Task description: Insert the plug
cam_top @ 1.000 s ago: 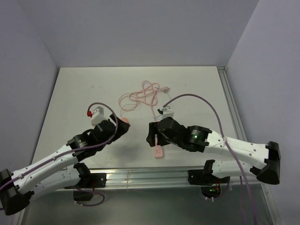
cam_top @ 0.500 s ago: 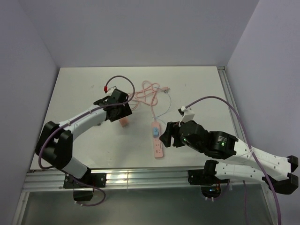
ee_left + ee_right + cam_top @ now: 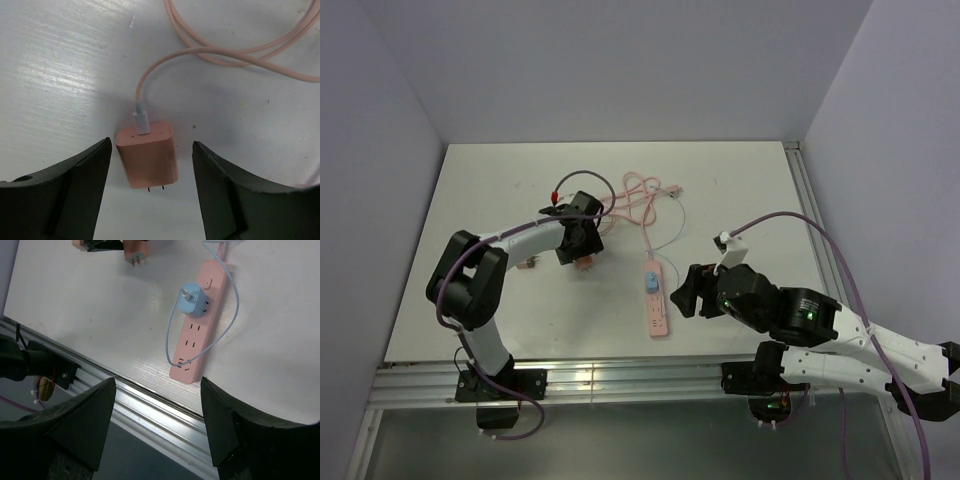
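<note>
A pink plug (image 3: 148,155) lies flat on the white table (image 3: 500,190), its two prongs toward the camera and a pink cable (image 3: 200,50) running from its far end. It also shows in the top view (image 3: 584,262). My left gripper (image 3: 150,200) is open, its jaws either side of the plug without touching it. A pink power strip (image 3: 655,300) lies near the table's front, with a blue plug (image 3: 194,299) in one socket. My right gripper (image 3: 157,435) is open and empty, held above the table's front edge, right of the strip (image 3: 197,335).
The pink cable lies in loose loops (image 3: 630,200) at the table's middle back. A thin blue cable (image 3: 172,335) curves from the blue plug across the strip. A metal rail (image 3: 620,378) runs along the table's front edge. Grey walls stand on three sides.
My left arm has folded back and come down over the pink plug. My right arm has pulled back to the right, uncovering the power strip.
</note>
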Controlling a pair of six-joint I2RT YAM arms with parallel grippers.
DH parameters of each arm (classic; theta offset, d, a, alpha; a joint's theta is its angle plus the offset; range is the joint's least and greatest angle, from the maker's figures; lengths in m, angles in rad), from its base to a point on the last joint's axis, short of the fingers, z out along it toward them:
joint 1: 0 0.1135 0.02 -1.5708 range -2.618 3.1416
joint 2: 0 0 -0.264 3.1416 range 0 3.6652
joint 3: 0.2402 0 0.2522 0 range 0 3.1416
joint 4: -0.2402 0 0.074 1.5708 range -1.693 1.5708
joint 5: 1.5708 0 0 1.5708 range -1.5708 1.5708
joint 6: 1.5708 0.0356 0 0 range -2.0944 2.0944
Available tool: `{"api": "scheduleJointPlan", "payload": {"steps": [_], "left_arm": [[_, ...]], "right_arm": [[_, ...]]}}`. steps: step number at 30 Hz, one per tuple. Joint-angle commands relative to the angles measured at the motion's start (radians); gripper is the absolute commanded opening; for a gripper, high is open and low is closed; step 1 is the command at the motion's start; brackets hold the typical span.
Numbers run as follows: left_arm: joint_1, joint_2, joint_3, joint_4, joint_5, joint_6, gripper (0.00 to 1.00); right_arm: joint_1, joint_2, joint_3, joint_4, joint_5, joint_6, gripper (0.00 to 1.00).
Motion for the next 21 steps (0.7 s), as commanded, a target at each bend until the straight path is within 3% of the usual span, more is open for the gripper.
{"api": "scheduleJointPlan", "payload": {"steps": [1,3,7,10,11,13,14,15,21], "left_arm": [[-0.002,0.017,0.000,0.004,-0.018,-0.025,0.71],[-0.002,0.024,-0.001,0.010,-0.025,-0.019,0.69],[0.000,0.018,-0.009,0.061,-0.021,0.007,0.51],[0.000,-0.021,-0.024,0.087,-0.012,0.029,0.45],[0.000,-0.031,-0.028,0.092,-0.012,0.035,0.33],[0.000,-0.060,-0.040,0.095,-0.007,0.050,0.20],[-0.002,-0.102,-0.049,0.093,-0.001,0.058,0.07],[0.000,-0.132,-0.058,0.098,0.026,0.072,0.03],[-0.071,-0.467,-0.143,0.163,0.096,0.182,0.01]], "right_arm": [[-0.004,-0.003,-0.013,0.009,0.031,0.006,0.75],[-0.007,0.009,-0.013,0.012,0.032,0.006,0.75],[-0.006,0.035,-0.013,0.020,0.025,0.009,0.75],[-0.004,0.040,-0.013,0.026,0.020,0.011,0.75],[-0.004,0.040,-0.011,0.030,0.014,0.009,0.75],[-0.006,0.041,-0.007,0.035,0.009,0.003,0.75],[-0.006,0.044,0.001,0.035,0.006,0.000,0.75],[-0.006,0.046,0.005,0.033,0.006,-0.003,0.75],[-0.029,0.071,0.051,0.087,-0.099,-0.048,0.74]]}}
